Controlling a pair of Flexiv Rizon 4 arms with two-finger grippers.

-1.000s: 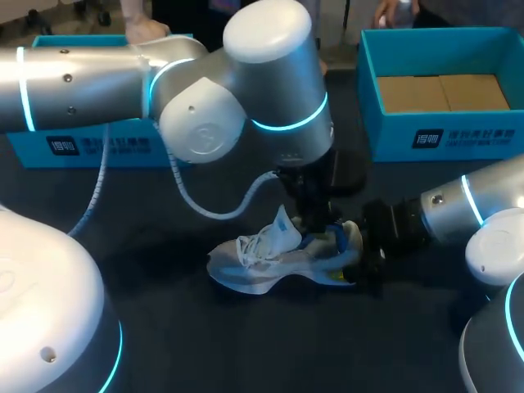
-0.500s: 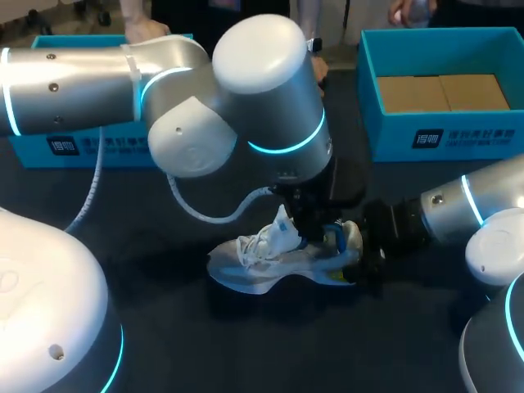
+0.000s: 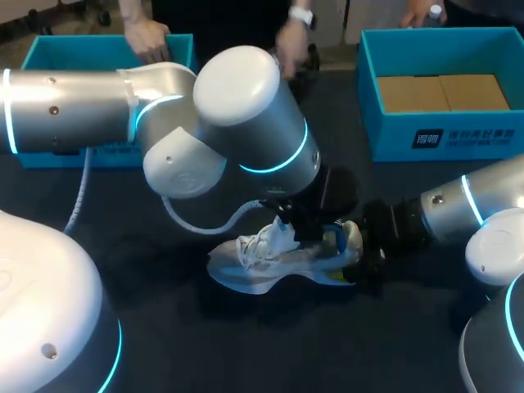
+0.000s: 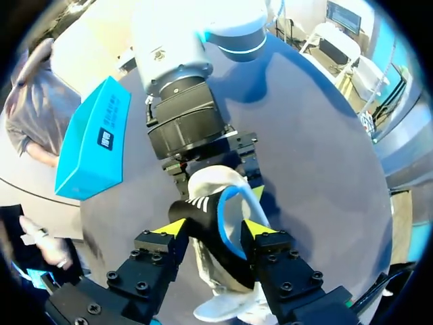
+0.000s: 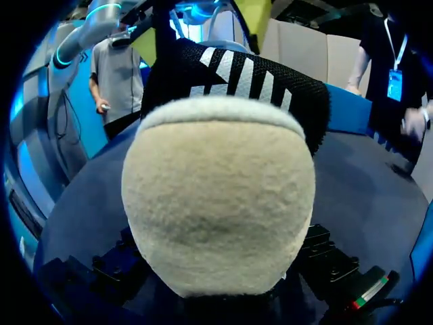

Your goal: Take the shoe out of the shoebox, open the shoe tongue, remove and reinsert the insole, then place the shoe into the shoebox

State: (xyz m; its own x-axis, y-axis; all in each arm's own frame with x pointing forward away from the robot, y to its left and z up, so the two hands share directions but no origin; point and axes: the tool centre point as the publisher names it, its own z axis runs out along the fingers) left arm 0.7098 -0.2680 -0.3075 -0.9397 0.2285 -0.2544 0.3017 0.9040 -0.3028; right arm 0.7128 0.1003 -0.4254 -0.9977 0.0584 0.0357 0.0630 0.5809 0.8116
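in right shoebox [image 3: 442, 135], cardboard [image 3: 442, 92], shoe [image 3: 270, 262] on table [image 3: 246, 344]

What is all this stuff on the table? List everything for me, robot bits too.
shoe: one, white and grey, mid-table.
insole: one, black with a blue edge, sticking up out of the shoe near the heel.
shoeboxes: two, blue, far side of the table: left shoebox, right shoebox.
cardboard: brown, inside the right shoebox.
table: one, dark.
people's hands: three, one at the left shoebox's rim.
arms: two, silver: left arm, right arm.
left claw: part open above the insole.
right claw: shut on the shoe's heel.
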